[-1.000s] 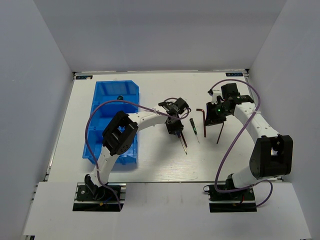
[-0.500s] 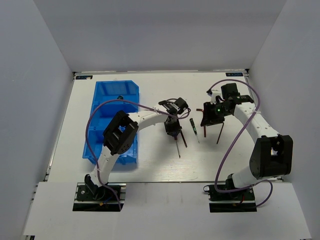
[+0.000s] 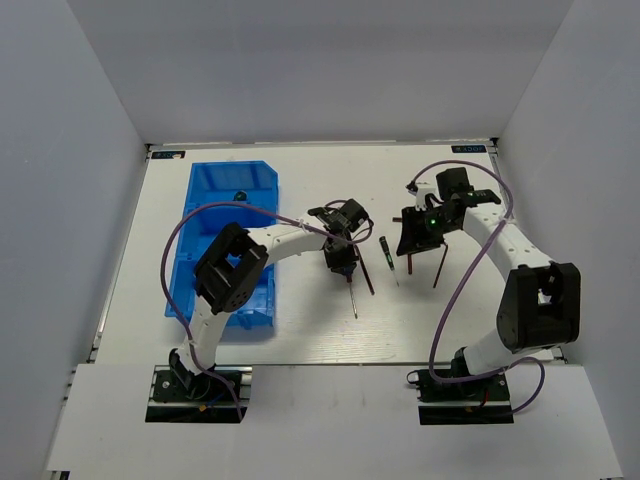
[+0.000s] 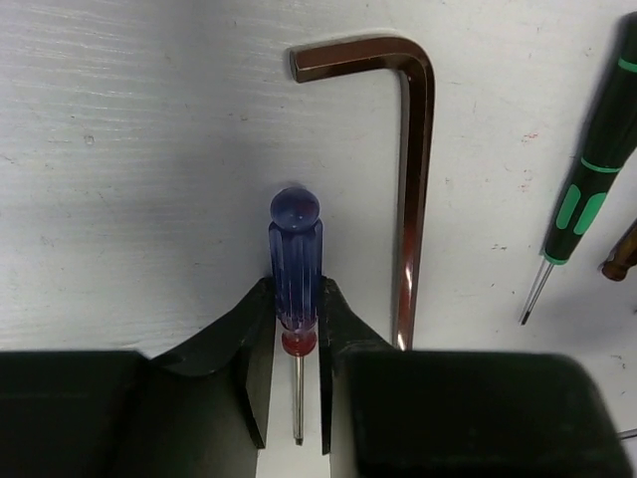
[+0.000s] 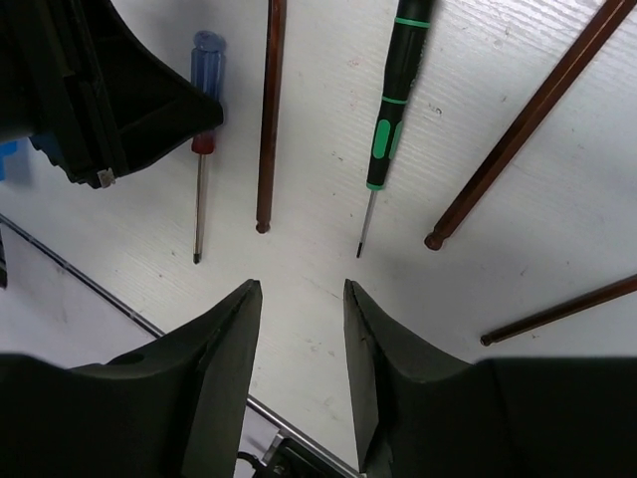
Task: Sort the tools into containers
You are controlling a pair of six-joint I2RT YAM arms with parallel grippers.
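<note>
My left gripper is shut on the blue-handled screwdriver, gripping the lower handle just above its red collar; the thin shaft points toward the near edge, low over the table. A red-brown L-shaped hex key lies right beside it. A slim dark-green screwdriver lies further right. My right gripper is open and empty, hovering above the table near the tools. The blue bins stand at the left.
Two more hex keys lie on the white table under the right arm. The left gripper's body shows at the upper left of the right wrist view. Purple cables loop over both arms.
The left gripper turned and shifted slightly left, bringing the blue screwdriver's shaft from slanted to pointing nearly straight at the near edge. The right gripper moved a little left.
</note>
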